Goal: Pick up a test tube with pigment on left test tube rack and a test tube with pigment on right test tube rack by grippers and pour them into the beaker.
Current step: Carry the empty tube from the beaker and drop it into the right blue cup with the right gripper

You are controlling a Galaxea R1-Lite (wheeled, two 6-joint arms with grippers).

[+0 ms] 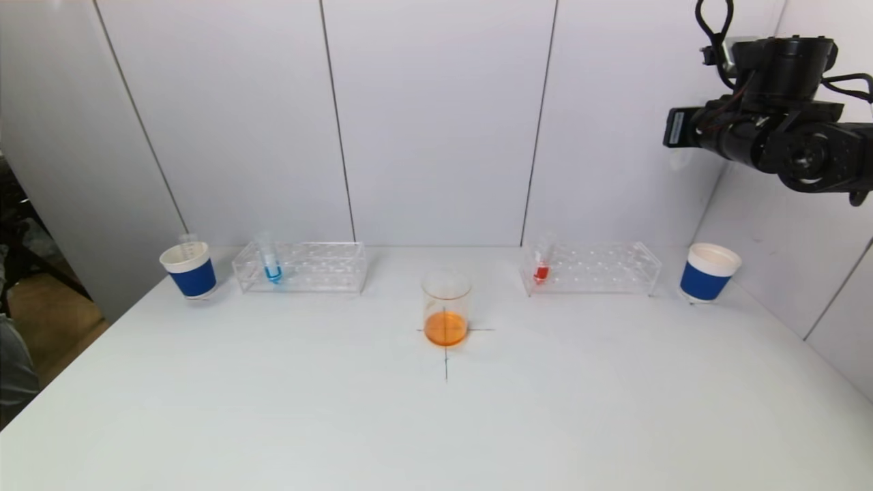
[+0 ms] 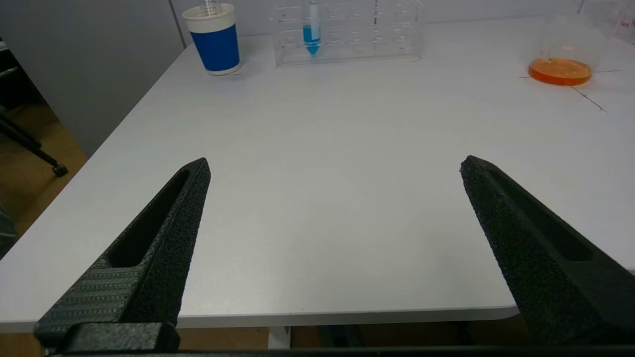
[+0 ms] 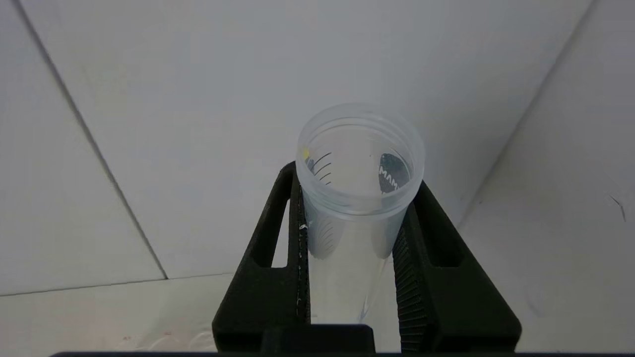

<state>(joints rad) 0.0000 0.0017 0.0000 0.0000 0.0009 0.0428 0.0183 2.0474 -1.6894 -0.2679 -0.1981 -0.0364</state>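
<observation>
On the white table [image 1: 273, 409] in the head view, a beaker [image 1: 446, 307] with orange liquid stands on a cross mark at the centre; the left rack [image 1: 300, 267] holds a tube of blue pigment [image 1: 271, 262] at its left end, with a blue-banded paper cup [image 1: 189, 271] just beside it holding an empty tube; the right rack [image 1: 590, 269] holds a tube of red pigment [image 1: 542, 264] at its left end, with a second cup [image 1: 708, 272] near its right end; the right arm [image 1: 771, 123] hangs high at the upper right, well above that cup

From the left wrist view, the left gripper [image 2: 335, 166] hovers well above the table's near edge, its fingers [image 2: 163, 233] spread wide and gripping nothing; the blue tube, its rack and cup lie well ahead, the beaker [image 2: 560, 52] off to one side

From the right wrist view, the right gripper [image 3: 354, 218] is clamped on an empty clear test tube [image 3: 359, 163], open mouth toward the camera, graduation marks visible on its wall, white panels behind
</observation>
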